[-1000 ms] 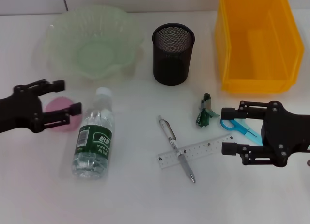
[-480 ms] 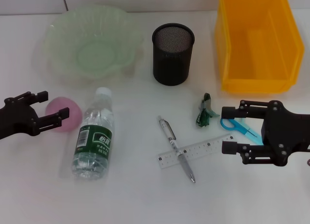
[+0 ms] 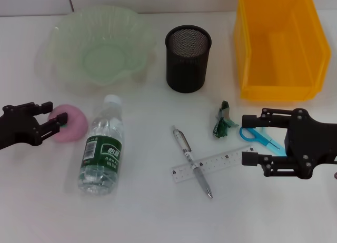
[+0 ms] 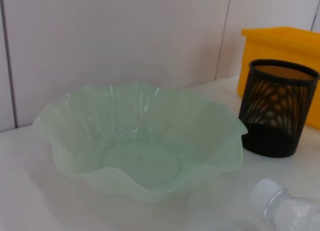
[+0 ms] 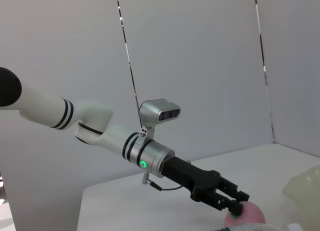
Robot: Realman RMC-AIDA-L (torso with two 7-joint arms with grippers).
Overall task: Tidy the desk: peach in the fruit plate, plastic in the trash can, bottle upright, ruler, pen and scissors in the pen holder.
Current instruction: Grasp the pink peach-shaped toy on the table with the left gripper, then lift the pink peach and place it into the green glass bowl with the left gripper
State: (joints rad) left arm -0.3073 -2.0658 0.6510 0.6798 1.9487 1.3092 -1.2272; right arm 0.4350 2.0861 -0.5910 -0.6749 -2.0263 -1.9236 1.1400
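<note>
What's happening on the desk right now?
The left claw is closing on the pink peach beside the lying bottle, with the fruit plate behind it still empty. The right claw hovers open over the scissors. Ruler, pen and plastic scrap lie untouched; the pen holder is empty.

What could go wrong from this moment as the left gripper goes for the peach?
The left gripper is closing on the peach only at its left edge, so the round fruit may squirt out. It would likely roll into the lying bottle close beside it. The fruit plate has a raised wavy rim, so a low carry could clip it. The right gripper hovers by the scissors.
</note>
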